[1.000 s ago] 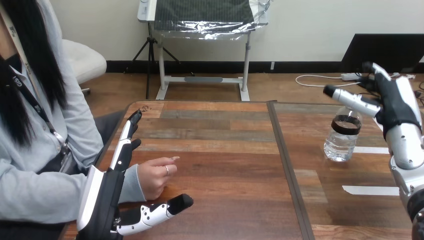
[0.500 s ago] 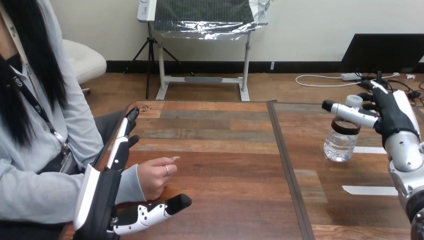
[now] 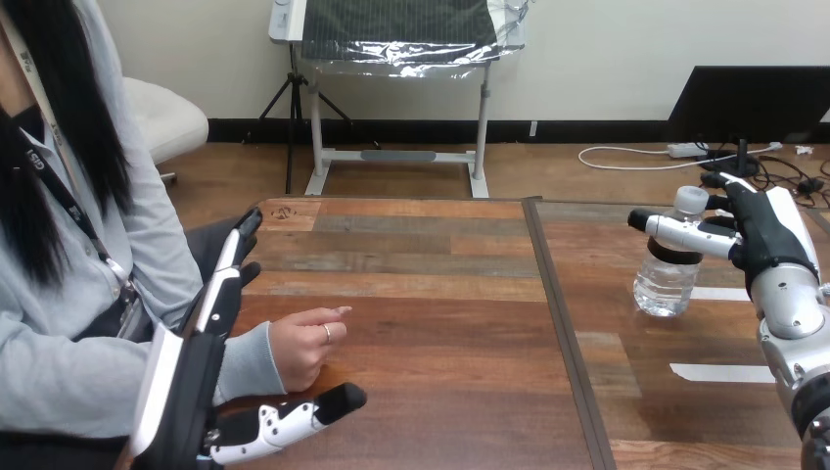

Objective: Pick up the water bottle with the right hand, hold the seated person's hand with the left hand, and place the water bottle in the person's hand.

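**Head view.**

- **Writing:** a dark band is seen round the middle of the water bottle. Its print is too small to be read.
- **Right hand:** found at the view's 3 o'clock, level with the bottle's upper part, and held wide open.
  - Its thumb is stretched straight toward 9 o'clock across the front of the bottle's neck, just under the white cap.
  - Its fingers are reached the same way behind the bottle.
  - The neck is bracketed between thumb and fingers, with nothing curled round it. Whether it is touched cannot be told.
- **Water bottle:** clear, upright, base set on the wooden table at the view's 3 o'clock, at the right hand's 9 o'clock.
- **Left hand:** found at the view's 7 o'clock, spread open, with nothing gripped.
  - Its straight fingers are pointed toward 12 o'clock.
  - Its thumb is laid out toward 3 o'clock.
- **Person's hand:** loosely curled and rested on the table, in the fork between the left hand's fingers and thumb.
  - The grey sleeve cuff is seen just beside the palm of the left hand. Contact cannot be told.
  - The left thumb lies at the person's hand's 6 o'clock, apart from it, with bare wood between.
- **Counts:**
  - One bottle with one cap.
  - Two robot hands.
  - One person's hand.
  - Two white tape strips on the table: the upper strip just beside the bottle's base at its 3 o'clock, and the lower strip at the bottle's 5 o'clock, near the right forearm.
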You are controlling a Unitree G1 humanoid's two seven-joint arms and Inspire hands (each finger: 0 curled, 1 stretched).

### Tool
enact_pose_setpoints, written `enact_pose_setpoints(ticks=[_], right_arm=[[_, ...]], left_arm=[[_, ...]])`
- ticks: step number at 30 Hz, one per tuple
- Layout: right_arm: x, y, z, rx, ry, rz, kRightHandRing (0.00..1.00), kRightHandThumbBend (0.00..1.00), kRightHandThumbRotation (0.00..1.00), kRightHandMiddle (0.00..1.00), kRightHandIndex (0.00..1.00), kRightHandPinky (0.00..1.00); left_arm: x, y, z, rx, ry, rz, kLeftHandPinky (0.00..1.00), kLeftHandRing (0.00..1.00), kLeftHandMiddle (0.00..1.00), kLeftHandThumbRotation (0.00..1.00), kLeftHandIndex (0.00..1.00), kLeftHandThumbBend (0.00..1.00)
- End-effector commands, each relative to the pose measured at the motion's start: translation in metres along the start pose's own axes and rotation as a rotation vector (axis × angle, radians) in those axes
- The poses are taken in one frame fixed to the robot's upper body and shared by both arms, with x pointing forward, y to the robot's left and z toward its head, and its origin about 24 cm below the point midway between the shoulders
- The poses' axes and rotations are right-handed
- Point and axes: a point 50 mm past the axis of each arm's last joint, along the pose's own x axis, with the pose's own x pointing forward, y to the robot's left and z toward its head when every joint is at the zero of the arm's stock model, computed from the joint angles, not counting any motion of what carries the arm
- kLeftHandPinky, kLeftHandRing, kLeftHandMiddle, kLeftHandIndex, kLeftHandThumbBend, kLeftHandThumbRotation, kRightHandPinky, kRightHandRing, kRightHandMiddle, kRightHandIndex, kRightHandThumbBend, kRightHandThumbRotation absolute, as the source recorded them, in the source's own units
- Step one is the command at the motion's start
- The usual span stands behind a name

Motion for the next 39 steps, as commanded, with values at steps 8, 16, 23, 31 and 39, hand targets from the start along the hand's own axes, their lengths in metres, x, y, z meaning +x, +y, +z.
enact_pose_setpoints(ticks=[8,16,23,31,39], right_arm=[[0.000,0.012,0.005,-0.019,-0.010,0.031,0.81,0.89,0.32,0.85,0.90,0.71],[-0.001,0.016,0.001,-0.041,-0.002,0.045,0.80,0.92,0.36,0.84,0.89,0.70],[-0.002,0.019,-0.001,-0.024,0.009,0.061,0.80,0.93,0.34,0.84,0.88,0.70],[-0.003,0.022,-0.002,-0.027,0.012,0.066,0.79,0.93,0.31,0.82,0.86,0.71],[-0.003,0.025,-0.001,-0.038,0.015,0.070,0.76,0.94,0.31,0.80,0.83,0.69]], left_arm=[[0.011,0.010,0.013,0.010,-0.086,0.012,0.89,0.96,1.00,0.55,0.98,1.00],[0.011,0.012,0.014,0.005,-0.089,0.005,0.89,0.97,1.00,0.54,0.98,1.00],[0.010,0.013,0.016,0.002,-0.080,0.002,0.89,0.98,1.00,0.52,0.98,1.00],[0.009,0.013,0.017,-0.004,-0.083,0.008,0.88,0.97,1.00,0.53,0.97,1.00],[0.008,0.013,0.018,-0.012,-0.089,0.008,0.88,0.97,1.00,0.52,0.97,1.00]])
